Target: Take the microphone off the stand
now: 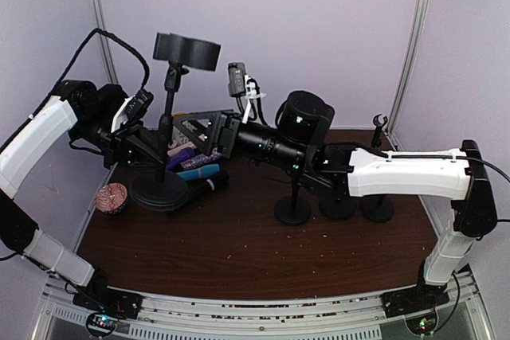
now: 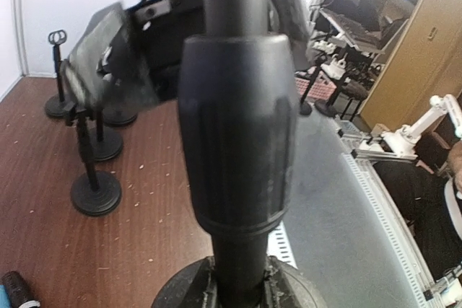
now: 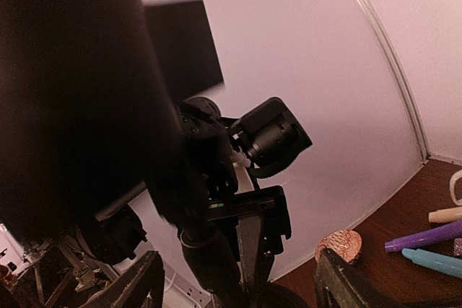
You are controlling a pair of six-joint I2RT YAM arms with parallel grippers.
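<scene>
At the left edge of the dark wooden table [image 1: 239, 252] we saw a small coppery, ridged cup [image 1: 110, 197]. It lay just beside the round base of the stand [image 1: 170, 97].

The left gripper [image 1: 154, 139] came in from the left and was clamped tight on the stand's upright pole, low down, a little above the base. In the left wrist view the pole and its ribbed collar filled the middle of the frame, and the fingertips showed at the bottom.

The microphone [image 1: 187, 51] sat on top of that pole, over the far left part of the table and above both grippers. It showed as a short, broad black drum, wider left to right than deep. Its flat round face was turned upward. From this angle we could not tell its long axis for certain.

A few markers [image 1: 198, 171], purple and blue, lay on the table just right of the base.

The right gripper [image 1: 190, 139] reached across from the right, level with the pole and below the microphone. Its jaws stood wide apart and held nothing. In the right wrist view a large dark blur covered the upper left, and we could not tell what it was.

Further right stood three small stands [image 1: 339, 209], well apart from the main one.
</scene>
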